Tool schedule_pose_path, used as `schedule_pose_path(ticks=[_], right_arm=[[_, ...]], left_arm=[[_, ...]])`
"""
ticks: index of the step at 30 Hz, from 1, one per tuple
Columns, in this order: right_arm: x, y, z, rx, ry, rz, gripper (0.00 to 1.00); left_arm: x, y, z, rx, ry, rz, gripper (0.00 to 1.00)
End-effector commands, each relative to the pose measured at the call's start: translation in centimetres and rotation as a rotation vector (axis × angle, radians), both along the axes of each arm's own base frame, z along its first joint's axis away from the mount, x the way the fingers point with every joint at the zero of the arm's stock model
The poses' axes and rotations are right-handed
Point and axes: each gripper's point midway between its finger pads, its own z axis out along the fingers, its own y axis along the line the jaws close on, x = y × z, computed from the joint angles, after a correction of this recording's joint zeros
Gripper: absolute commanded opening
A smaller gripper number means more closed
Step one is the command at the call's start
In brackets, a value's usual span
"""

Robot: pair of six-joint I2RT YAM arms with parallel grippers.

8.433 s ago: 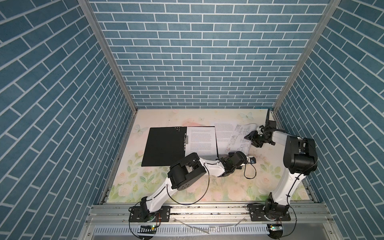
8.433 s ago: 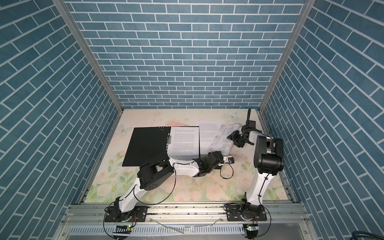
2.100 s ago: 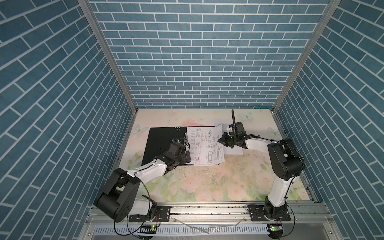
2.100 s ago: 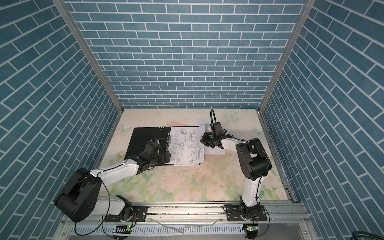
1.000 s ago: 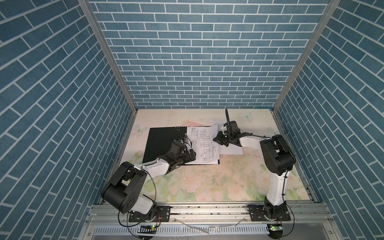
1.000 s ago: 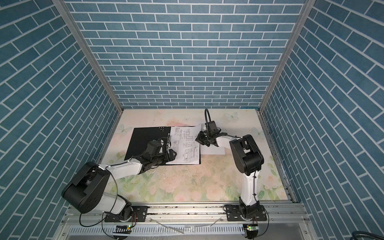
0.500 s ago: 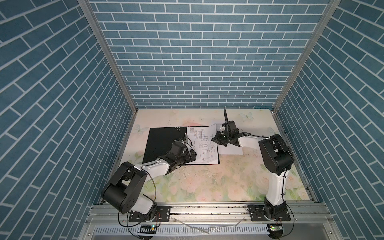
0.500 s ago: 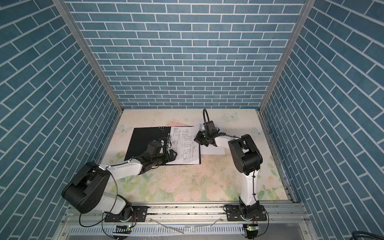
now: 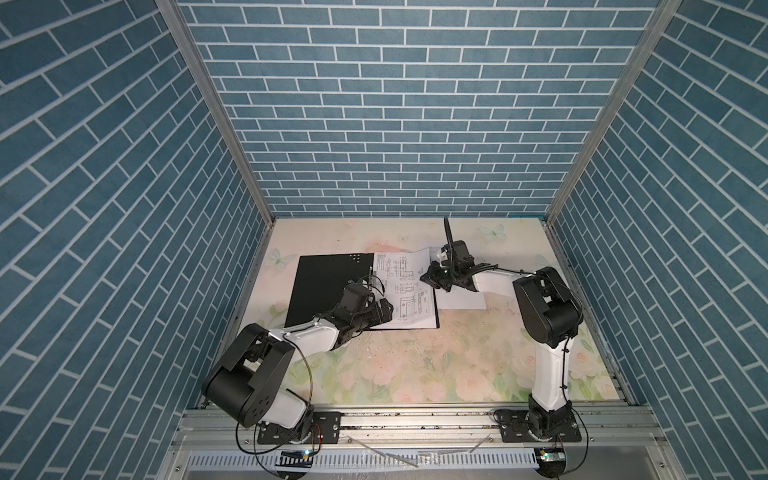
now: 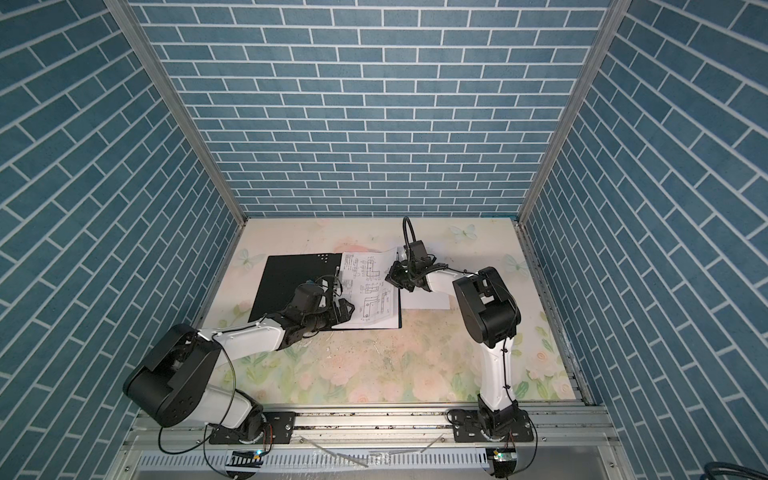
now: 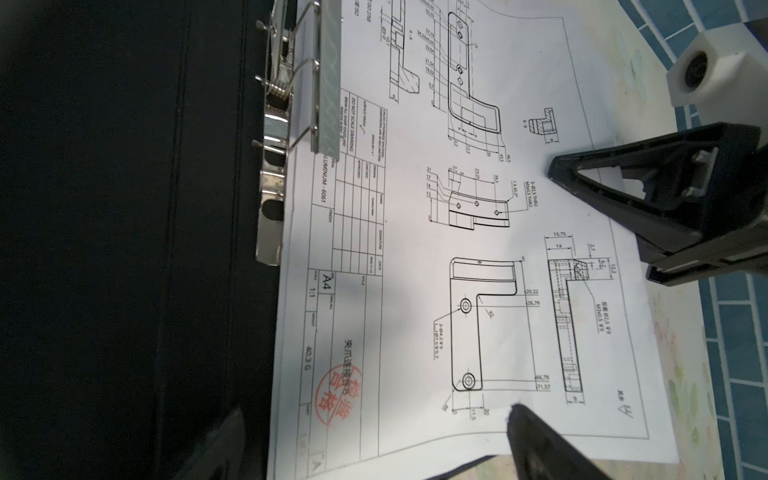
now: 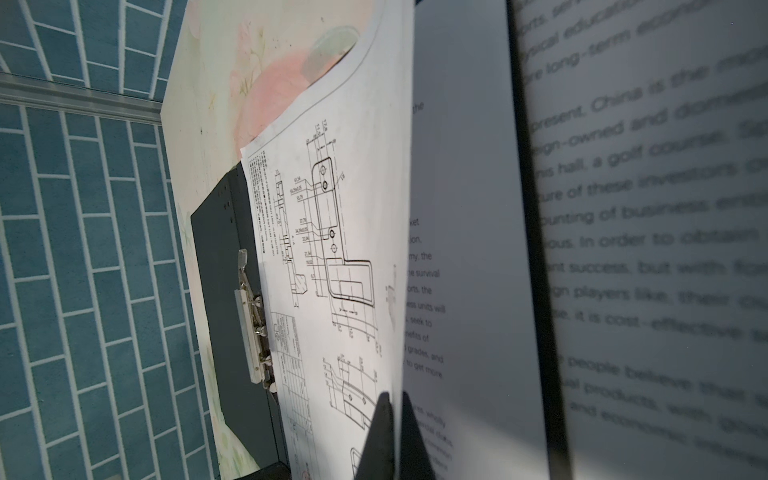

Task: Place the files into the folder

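Right claw (image 12: 394, 405) was clamped on the white line-drawing paper sheet (image 9: 405, 293), left claw (image 11: 534, 291) spread wide over it; any yank could've crumpled it against the open black folder (image 9: 324, 282) beside that claw.

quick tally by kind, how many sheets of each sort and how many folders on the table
drawing sheet: 1
text-only sheets: 2
folder: 1
total: 4

We note both top views high, facing down; both wrist cameras close, sharing the drawing sheet (image 11: 478, 249) (image 12: 332, 249).
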Motion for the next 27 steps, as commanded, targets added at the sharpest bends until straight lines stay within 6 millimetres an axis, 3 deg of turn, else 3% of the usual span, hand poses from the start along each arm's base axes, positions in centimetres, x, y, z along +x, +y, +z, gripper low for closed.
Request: schedule_pose_path(ticks=[1,11,17,21,27], right_arm=[[0.9,0.8,0.8,0.019,-0.010,-0.014,0.00],[0.6,0.6,1.1,0.005,-0.015,-0.011,0.01],[0.7,0.2,1.7,-0.013,-0.028,-0.007,0.45],[0.7,-1.0,2.0,-0.060,-0.033,-0.018,0.57],[1.0,-4.1,2.5,-0.153,-0.059,-0.051,0.65]], left_arm=[[-0.9,0.4,-0.9,0.019,0.030,-0.002,1.00],[-1.1,1.0,-0.7,0.042,0.025,0.013,1.00],[-1.0,1.5,-0.3,0.073,0.015,0.023,1.00],[-0.9,2.1,0.0,0.105,0.014,0.036,1.00],[-0.7,2.9,0.6,0.166,0.016,0.053,1.00]])
